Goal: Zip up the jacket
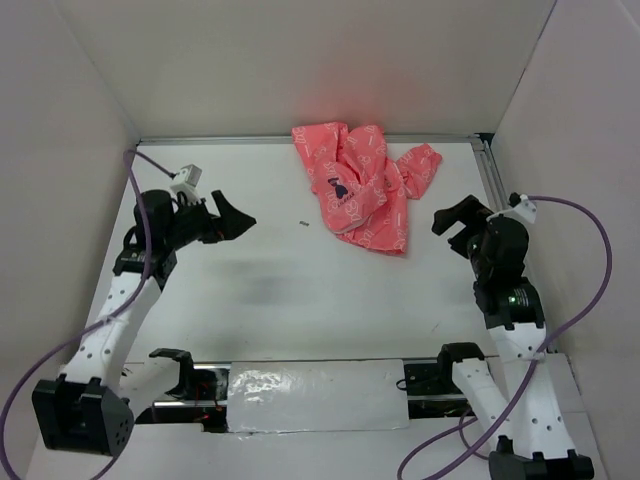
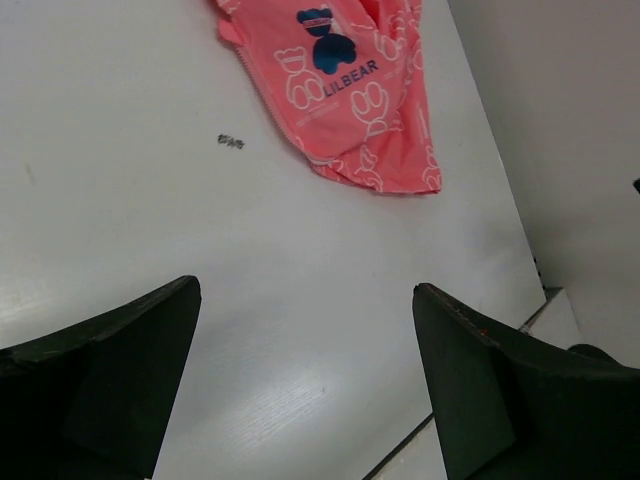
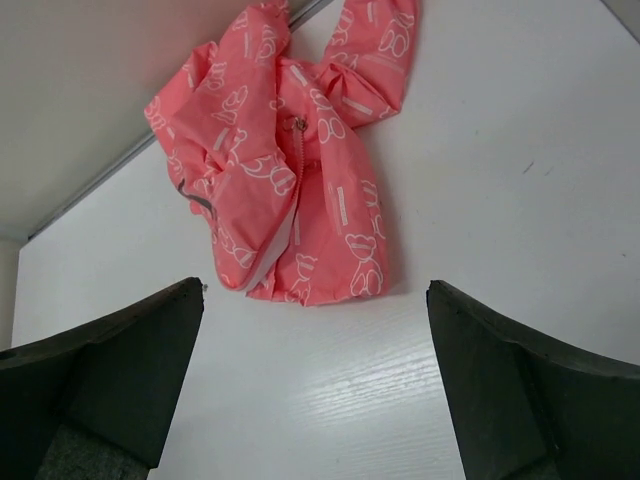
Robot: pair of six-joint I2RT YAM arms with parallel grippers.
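My left end effector and right end effector hang released and empty over the white surface. The jacket lies crumpled at the far edge, apart from both. Its front looks unfastened, so I judge zipping not yet begun.

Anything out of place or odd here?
The jacket lies crumpled in a heap, not spread flat. A tiny dark scrap sits loose just left of it, too small to identify.
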